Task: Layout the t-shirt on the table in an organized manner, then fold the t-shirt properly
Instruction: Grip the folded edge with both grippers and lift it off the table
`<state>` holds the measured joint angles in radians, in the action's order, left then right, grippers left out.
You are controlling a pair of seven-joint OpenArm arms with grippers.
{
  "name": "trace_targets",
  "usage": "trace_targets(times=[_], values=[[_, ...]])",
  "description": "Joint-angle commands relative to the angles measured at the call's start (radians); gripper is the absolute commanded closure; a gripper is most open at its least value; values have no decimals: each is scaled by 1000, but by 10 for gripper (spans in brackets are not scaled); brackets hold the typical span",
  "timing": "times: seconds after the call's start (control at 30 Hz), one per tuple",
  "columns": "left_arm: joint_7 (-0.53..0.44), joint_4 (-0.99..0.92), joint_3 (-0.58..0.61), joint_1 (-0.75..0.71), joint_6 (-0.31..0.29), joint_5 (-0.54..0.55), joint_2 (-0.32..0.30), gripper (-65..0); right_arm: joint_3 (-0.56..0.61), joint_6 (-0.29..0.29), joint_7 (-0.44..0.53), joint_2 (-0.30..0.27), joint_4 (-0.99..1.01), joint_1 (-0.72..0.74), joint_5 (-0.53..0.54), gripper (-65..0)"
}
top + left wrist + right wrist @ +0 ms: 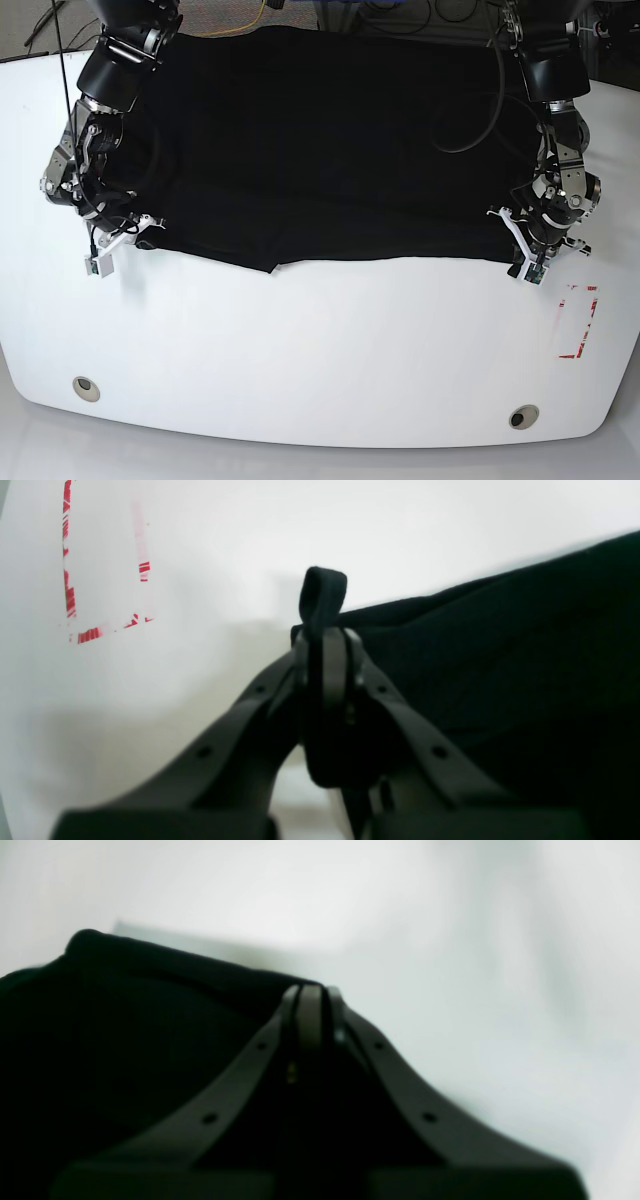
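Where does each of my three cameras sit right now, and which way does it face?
Left wrist: behind the left gripper, shut on the plain black fabric t-shirt, facing the glossy white table.
Right wrist: behind the right gripper, pinching the t-shirt's edge.
Base: overhead, looking down at both arms and the spread t-shirt.
Shared: left wrist and base both show the red rectangular outline.

Grey carpeted floor (215, 12) behind, strewn with cables (255, 12).

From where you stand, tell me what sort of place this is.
Most likely a robotics lab or test workbench. A glossy white table has round holes and a red outline mark. Loose cables trail behind it, and two robot arms work a black t-shirt spread across it.
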<state>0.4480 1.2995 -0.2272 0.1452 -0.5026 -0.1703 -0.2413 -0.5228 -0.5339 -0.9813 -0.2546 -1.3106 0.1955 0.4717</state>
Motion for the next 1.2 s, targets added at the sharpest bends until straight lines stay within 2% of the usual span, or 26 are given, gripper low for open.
trace_targets(times=[0.0, 0.23, 0.4, 0.53, 0.83, 1.17], values=[[-24, 18, -2, 24, 5, 8, -13, 0, -1, -2, 17, -18, -56, 6, 14, 0], [-24, 30, -5, 26, 5, 8, -13, 0, -1, 4, 17, -18, -200, -35, 14, 0], [-24, 53, -5, 26, 5, 8, -13, 0, -1, 57, 19, -18, -323, -69, 12, 0], [-24, 67, -5, 26, 5, 10, -13, 0, 0, 74, 22, -18, -389, -83, 3, 0], [-24, 122, -5, 40, 5, 10, -13, 0, 40, 73, 19, -15, -539, -77, -124, 0], [-24, 242, -7, 67, 5, 10, -14, 0, 42, 51, 19, -18, -531, 12, -143, 0]])
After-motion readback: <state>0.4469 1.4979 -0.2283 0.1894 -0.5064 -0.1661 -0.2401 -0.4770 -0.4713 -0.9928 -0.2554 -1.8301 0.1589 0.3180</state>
